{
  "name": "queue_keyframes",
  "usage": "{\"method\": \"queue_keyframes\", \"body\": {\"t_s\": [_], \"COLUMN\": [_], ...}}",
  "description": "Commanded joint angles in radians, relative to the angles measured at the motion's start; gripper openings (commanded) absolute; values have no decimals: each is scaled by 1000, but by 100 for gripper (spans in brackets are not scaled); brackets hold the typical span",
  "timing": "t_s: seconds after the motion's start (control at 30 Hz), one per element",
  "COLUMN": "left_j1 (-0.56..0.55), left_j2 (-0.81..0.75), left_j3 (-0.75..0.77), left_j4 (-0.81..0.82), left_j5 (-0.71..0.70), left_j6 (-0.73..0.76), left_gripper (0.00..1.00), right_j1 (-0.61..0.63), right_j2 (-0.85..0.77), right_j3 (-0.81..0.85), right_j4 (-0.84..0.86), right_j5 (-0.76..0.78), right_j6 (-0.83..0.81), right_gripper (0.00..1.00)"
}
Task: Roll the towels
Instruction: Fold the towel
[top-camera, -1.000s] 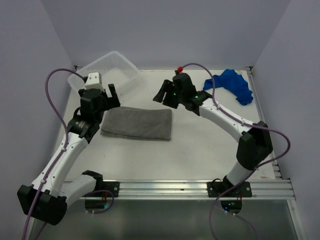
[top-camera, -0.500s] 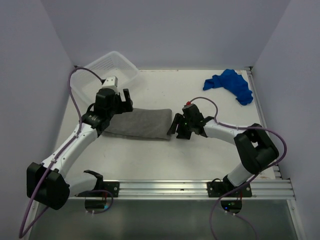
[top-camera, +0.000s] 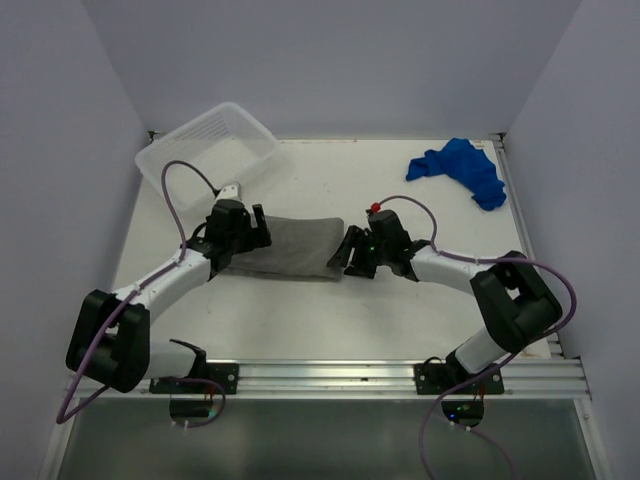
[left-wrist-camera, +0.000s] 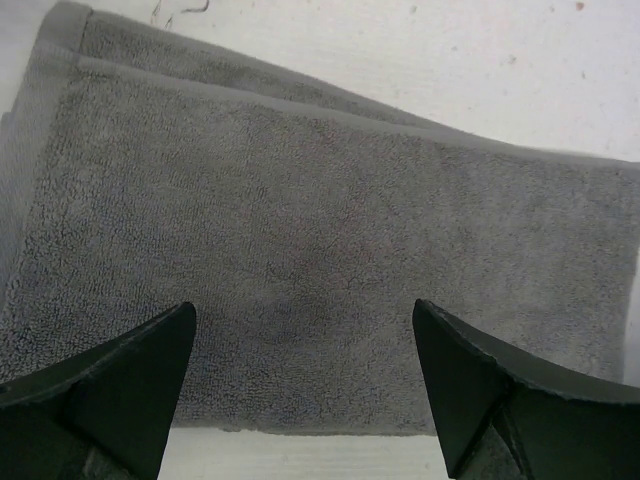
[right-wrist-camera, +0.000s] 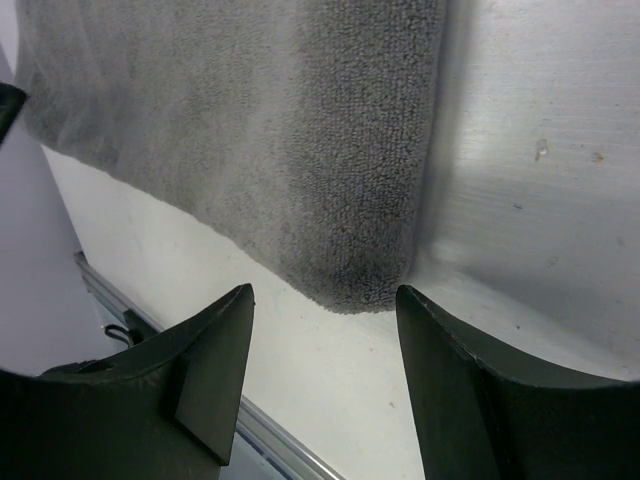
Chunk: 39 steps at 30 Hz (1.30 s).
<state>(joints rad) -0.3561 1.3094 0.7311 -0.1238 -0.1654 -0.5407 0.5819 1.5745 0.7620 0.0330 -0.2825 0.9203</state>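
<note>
**Both arms at the ends of the grey towel**

My left fingers, spread wide and empty, sit over the towel's left end. My right fingers, only part open, straddle its right near corner. It lies flat on the worktop, long axis left to right between the arms. The blue towel lies crumpled well apart, far right.

Far-left corner blocked by ribbed plastic basket. Blue towel heaped far right. Grey towel centre, left gripper and right gripper flanking, left spread, right part open. Worktop near strip between arms passable.
</note>
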Motion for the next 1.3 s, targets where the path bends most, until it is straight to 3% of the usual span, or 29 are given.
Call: {"method": "queue_keyframes", "body": {"t_s": [0.0,0.27,0.6,0.87,1.27], "left_j1": [-6,-15,-44,-63,-159], "left_j2": [14,48,47,7,-168], "left_j3": [-30,-114,-170,-213,-332], "left_j4": [84,99,107,75,10], "left_j5": [-46,-57,-54,-60,-100], "left_j6": [-45,-80,-116,-143,-261], "left_gripper": [93,92,91,91,90], "right_j1": [-1,-1,-1,1,1], "right_j2": [-36,-7,125,79,-97], "right_j3": [-7,-18,-6,-46,-110], "right_j4": [61,31,119,98,-125], "right_j5": [-59,-4,-1,25,140], "right_j6": [28,34,31,-1,-161], "right_gripper": [62,65,63,29,11]}}
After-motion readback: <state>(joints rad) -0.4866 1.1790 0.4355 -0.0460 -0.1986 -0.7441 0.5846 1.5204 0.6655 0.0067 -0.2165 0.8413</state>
